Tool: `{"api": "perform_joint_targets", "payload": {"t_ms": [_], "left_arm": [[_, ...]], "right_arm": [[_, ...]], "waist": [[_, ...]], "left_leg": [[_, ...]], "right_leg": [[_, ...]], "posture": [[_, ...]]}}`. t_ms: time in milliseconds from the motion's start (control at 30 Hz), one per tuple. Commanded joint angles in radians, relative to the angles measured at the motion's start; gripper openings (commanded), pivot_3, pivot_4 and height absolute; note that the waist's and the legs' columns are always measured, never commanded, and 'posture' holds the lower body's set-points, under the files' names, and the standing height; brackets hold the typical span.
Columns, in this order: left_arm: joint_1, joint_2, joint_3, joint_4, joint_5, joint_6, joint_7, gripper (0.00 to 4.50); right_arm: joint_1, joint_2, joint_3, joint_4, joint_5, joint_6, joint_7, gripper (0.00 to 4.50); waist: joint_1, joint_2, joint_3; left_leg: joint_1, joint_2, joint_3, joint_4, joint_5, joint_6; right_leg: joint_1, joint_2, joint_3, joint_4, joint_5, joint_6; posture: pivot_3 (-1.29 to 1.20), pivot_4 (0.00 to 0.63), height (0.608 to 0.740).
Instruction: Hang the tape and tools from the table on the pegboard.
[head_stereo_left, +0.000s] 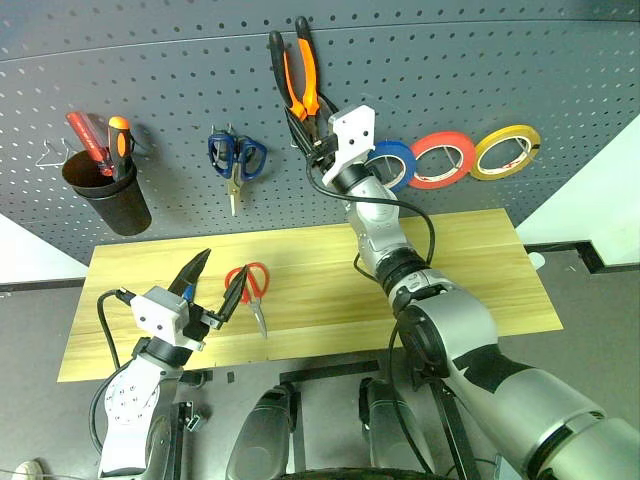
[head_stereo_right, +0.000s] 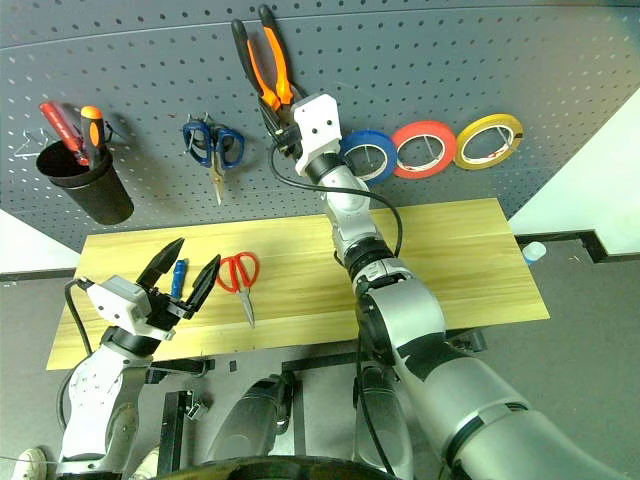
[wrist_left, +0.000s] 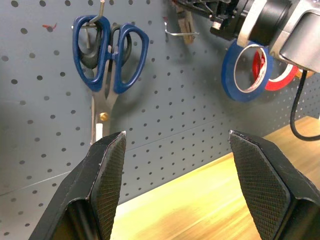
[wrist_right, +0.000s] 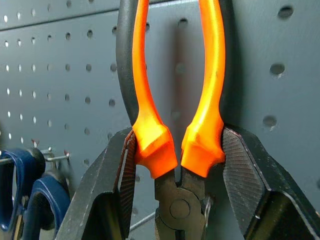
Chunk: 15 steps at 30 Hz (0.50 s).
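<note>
Pliers (head_stereo_left: 297, 75) clamped in right tool (head_stereo_left: 312, 135) against pegboard (head_stereo_left: 180, 90); left tool (head_stereo_left: 212, 283) agape, empty, above table (head_stereo_left: 470, 270).

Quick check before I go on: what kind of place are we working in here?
Probably a workshop tool station: a dark pegboard with hooks carrying blue-handled scissors and tape rolls, above a light wooden table.

Blue-handled scissors (head_stereo_left: 236, 160) hang blades down from a hook. Left of them a black cup (head_stereo_left: 106, 194) holds a red-handled tool (head_stereo_left: 87, 136) and an orange-and-black one (head_stereo_left: 119, 143), probably screwdrivers. Far right, a red tape roll (head_stereo_left: 443, 159) and a yellow roll (head_stereo_left: 505, 151) hang side by side.
</note>
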Motion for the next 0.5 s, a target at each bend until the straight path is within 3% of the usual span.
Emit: {"api": "perform_joint_targets", "payload": {"t_ms": [33,233,400,500], "left_arm": [[-0.001,0.008,0.013,-0.021,-0.014,-0.009,0.0,3.44],[-0.029,-0.001,0.011,0.017,-0.009,-0.025,-0.002,3.44],[-0.049,0.01,0.038,0.035,-0.023,-0.034,-0.006,3.44],[-0.024,0.021,0.064,-0.003,-0.049,-0.009,0.001,3.44]], "right_arm": [[-0.02,0.004,0.001,-0.004,-0.014,-0.021,-0.026,2.44],[0.001,-0.026,0.03,-0.031,-0.06,-0.055,-0.038,4.39],[0.079,-0.056,0.097,-0.137,-0.104,-0.115,0.021,4.39],[0.173,-0.087,0.162,-0.314,-0.111,-0.126,0.103,4.39]], "waist": [[0.0,0.0,0.0],[0.0,0.0,0.0],[0.0,-0.001,-0.001],[-0.003,-0.001,-0.002]], "left_leg": [[0.0,0.0,0.0,0.0,0.0,0.0],[0.0,0.0,0.0,0.0,0.001,-0.001],[0.0,0.0,0.0,0.0,0.001,-0.002],[0.0,0.0,0.001,0.0,0.001,-0.002]], "right_leg": [[0.0,0.0,0.0,0.0,0.0,0.0],[0.0,0.0,0.0,0.0,0.001,0.0],[0.0,0.0,0.0,0.0,0.002,0.002],[0.0,0.0,0.0,-0.001,0.002,0.002]], "posture": [[0.14,0.239,0.74],[0.11,0.215,0.74],[0.08,0.181,0.74],[0.07,0.166,0.74]]}}
